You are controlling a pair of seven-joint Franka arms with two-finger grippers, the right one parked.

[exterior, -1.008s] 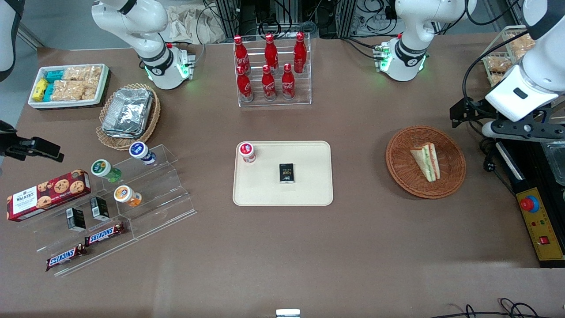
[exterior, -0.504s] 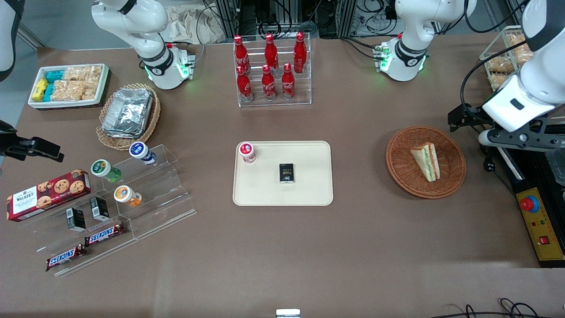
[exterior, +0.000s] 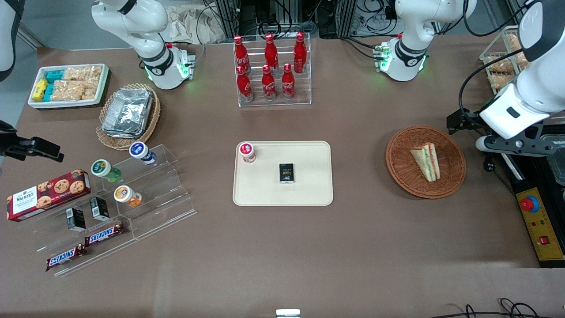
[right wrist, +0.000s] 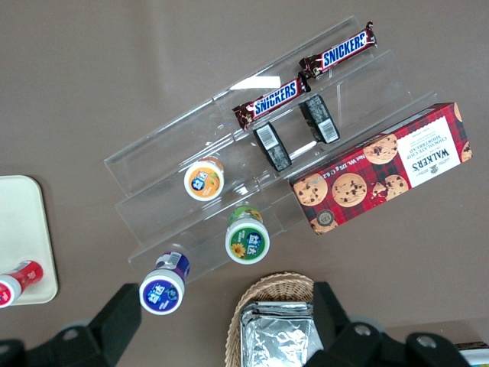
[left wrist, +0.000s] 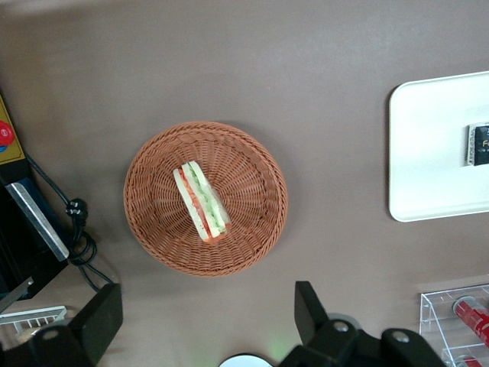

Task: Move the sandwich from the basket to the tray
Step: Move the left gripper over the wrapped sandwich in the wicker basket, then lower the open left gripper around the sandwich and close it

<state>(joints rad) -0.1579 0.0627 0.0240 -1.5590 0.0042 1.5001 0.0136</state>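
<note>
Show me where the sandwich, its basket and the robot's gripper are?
sandwich (exterior: 425,162), front view, middle of its bread face.
basket (exterior: 454,176), front view, bare woven wall.
gripper (left wrist: 206,321), left wrist view, open, high above the basket, midway between its fingertips.

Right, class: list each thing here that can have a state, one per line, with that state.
Sandwich: lying in the basket, not gripped.
Basket: on the table, holding only the sandwich.
Tray: flat, holding a red-capped bottle and a black box.
Gripper: open, above the basket, touching nothing.
Cola bottles: upright in their rack.
</note>
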